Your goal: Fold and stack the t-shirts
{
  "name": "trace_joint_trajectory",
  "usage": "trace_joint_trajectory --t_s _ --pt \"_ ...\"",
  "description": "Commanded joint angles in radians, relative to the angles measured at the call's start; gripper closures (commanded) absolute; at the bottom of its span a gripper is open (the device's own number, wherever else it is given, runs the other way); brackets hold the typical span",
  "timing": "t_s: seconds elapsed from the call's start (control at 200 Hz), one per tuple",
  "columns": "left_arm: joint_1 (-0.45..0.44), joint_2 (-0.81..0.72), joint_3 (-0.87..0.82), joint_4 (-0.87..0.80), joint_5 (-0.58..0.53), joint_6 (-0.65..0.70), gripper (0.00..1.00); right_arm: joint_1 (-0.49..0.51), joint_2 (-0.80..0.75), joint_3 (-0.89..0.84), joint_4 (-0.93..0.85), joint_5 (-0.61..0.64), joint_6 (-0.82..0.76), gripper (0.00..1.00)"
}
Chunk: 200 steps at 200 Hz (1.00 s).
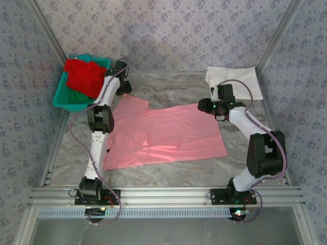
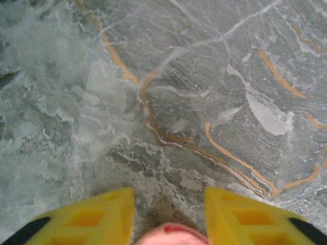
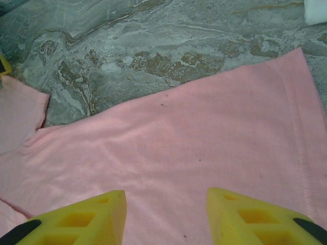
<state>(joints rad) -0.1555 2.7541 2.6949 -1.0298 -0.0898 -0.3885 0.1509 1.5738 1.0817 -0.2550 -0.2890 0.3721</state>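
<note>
In the upper left of the top view, the teal basket (image 1: pixel 60 96) holds a red t-shirt (image 1: pixel 84 75) heaped over a green t-shirt (image 1: pixel 76 97) (mostly buried). My left gripper (image 2: pixel 166 204) is down near the marble table (image 2: pixel 204 102), its part-open fingers closing on the edge of the pink t-shirt. My right gripper (image 3: pixel 166 196) is somewhat wider open above the pink t-shirt (image 3: pixel 194 148), which lies spread flat mid-frame. A white t-shirt (image 1: pixel 237 79) lies upper right.

The left arm (image 1: pixel 96 153) and right arm (image 1: pixel 242 122) are white with black joints (cables loop alongside); left pincer (image 2: pixel 167 196) and right pincer (image 3: pixel 166 196) have yellow fingers (image 2: pixel 92 219).
</note>
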Motion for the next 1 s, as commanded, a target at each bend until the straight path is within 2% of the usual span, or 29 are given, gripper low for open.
trace_joint_trajectory --t_s 0.0,0.07,0.235,0.27,0.315,0.515,0.66,0.81,0.959,0.994 --pt "0.004 0.029 0.011 -0.034 0.038 0.007 0.8 0.005 0.002 -0.008 -0.01 -0.015 -0.021 0.53" --pt "0.002 0.02 0.012 -0.037 0.048 0.004 0.92 0.005 0.005 -0.005 -0.011 -0.013 -0.016 0.53" --pt "-0.013 -0.042 -0.014 -0.033 0.035 0.013 0.93 0.007 0.009 0.01 -0.013 -0.016 -0.007 0.53" --pt "-0.014 -0.06 -0.026 -0.025 0.037 0.013 0.86 0.009 0.011 0.013 -0.013 -0.016 -0.005 0.53" --pt "-0.016 -0.079 -0.044 -0.016 0.032 0.014 0.67 0.008 0.012 0.016 -0.011 -0.018 -0.003 0.53" --pt "-0.018 -0.106 -0.093 0.006 0.001 0.025 0.62 0.011 0.017 0.012 -0.003 -0.021 -0.004 0.53" --pt "-0.024 -0.097 -0.114 -0.012 -0.004 0.019 0.66 0.003 0.02 0.002 -0.006 -0.02 -0.006 0.53" --pt "-0.028 -0.107 -0.167 0.026 -0.025 0.019 0.87 0.003 0.028 0.003 0.001 -0.021 -0.004 0.53" --pt "-0.028 -0.124 -0.166 0.039 -0.023 0.016 1.0 -0.003 0.066 0.041 -0.013 -0.017 -0.005 0.53" --pt "-0.028 -0.135 -0.166 0.045 -0.021 0.016 1.0 -0.004 0.083 0.062 -0.027 -0.016 -0.008 0.53"
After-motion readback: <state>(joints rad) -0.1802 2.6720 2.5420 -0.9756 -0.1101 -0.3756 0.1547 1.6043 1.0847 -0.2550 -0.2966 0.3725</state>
